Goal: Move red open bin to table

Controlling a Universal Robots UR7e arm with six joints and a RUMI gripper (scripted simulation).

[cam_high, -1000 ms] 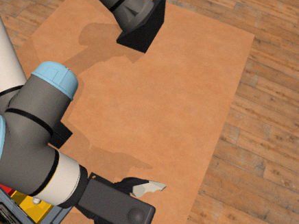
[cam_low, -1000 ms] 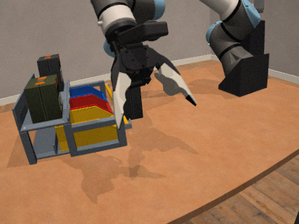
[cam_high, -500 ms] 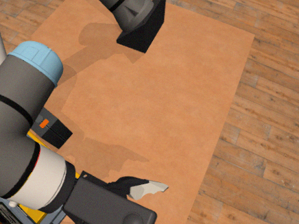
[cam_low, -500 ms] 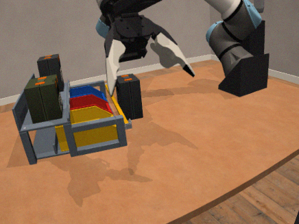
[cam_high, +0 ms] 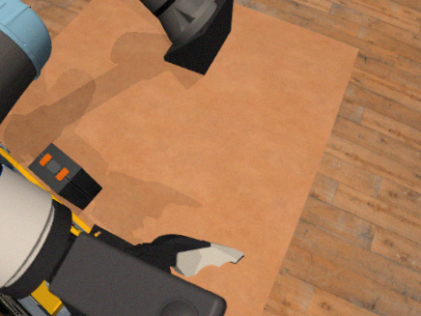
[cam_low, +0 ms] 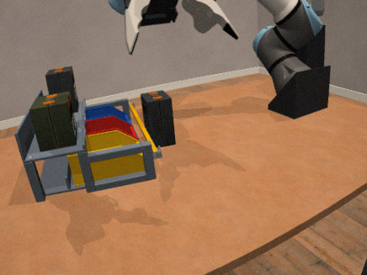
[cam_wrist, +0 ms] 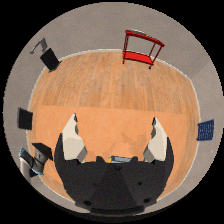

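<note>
The red bin sits in the grey shelf, between the blue bin and the yellow bin. Only its upper side shows; its parts are hidden. My gripper is open and empty, high above the table, up and to the right of the shelf in the exterior view. In the top view one pale finger shows at the bottom, and the arm covers most of the shelf. The red bin does not show in the wrist view.
A black case stands on the table close in front of the shelf's yellow bar. A green case and another dark case stand on top of the shelf. The arm's black base stands at the table's far side.
</note>
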